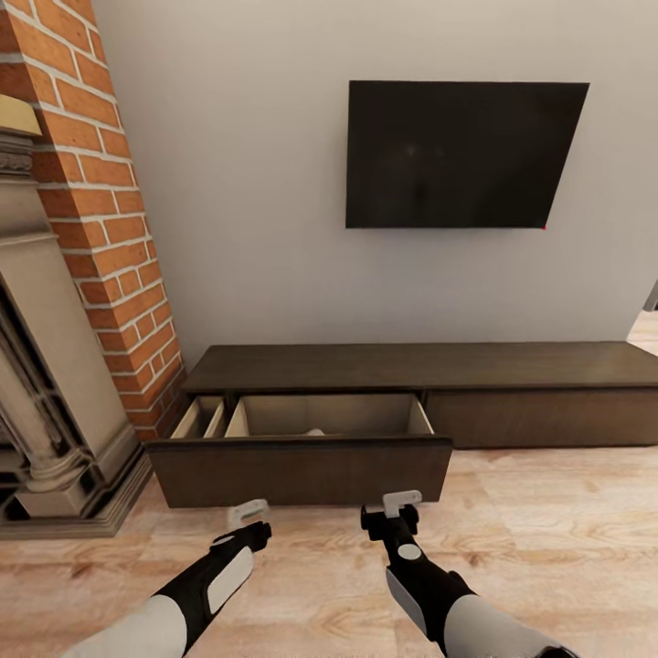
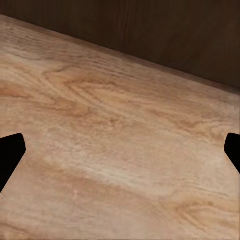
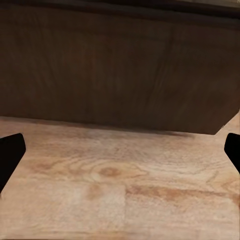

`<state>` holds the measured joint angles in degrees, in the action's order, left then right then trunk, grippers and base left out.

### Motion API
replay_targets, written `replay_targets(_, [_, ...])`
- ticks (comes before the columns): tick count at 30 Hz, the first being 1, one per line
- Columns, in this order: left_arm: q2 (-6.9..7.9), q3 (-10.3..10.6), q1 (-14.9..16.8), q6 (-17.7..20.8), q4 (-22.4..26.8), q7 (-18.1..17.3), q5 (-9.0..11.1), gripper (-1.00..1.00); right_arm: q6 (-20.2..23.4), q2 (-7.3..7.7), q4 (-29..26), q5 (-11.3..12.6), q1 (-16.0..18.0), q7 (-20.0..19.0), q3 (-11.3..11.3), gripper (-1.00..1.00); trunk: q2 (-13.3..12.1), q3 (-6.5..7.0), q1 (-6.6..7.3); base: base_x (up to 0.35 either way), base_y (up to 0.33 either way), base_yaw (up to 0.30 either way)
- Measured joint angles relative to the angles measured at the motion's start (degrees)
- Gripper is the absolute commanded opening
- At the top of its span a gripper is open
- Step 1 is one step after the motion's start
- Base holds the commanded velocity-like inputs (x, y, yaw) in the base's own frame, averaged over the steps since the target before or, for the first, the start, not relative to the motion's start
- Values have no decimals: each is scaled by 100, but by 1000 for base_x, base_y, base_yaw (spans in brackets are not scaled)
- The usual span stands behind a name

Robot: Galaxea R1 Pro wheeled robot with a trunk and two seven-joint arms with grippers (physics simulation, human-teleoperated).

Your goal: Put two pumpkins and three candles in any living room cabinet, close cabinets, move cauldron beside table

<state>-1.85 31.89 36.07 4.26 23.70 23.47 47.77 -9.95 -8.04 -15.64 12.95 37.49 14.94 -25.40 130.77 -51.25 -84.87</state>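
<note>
Dark-brown cabinet (image 1: pixel 420 366) drawer (image 1: pixel 302 466) stands open; my left gripper (image 1: pixel 249 521) and right gripper (image 1: pixel 395 510), both released, should push its front squarely.

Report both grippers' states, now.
Left gripper: open, holding nothing.
Right gripper: open, holding nothing, facing the pulled-out cabinet drawer.

Both arms: white upper sleeves, black forearms with pale grey panels. Left end effector (image 1: pixel 249 514) and right end effector (image 1: pixel 402 503) have black fingers; right wrist has a white round dot.
</note>
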Motion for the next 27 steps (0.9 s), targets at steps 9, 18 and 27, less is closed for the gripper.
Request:
replay_targets(9, [-74, 12, 425, -50, -315, 0, -1, 100, -3, 26, 4, -24, 6, -28, -8, 100, 361, -162, -198, 0, 0, 0])
replay_targets(18, [-65, 4, 448, -563, -460, 9, -33, 100, -189, 29, 0, -204, 7, -19, 4, 100, 722, -324, -396, 0, 0, 0])
replay_targets(27, [-69, 3, 449, -609, -466, 16, -34, 100, -525, 29, 2, -210, 7, -19, 10, 100, 1083, -485, -593, 0, 0, 0])
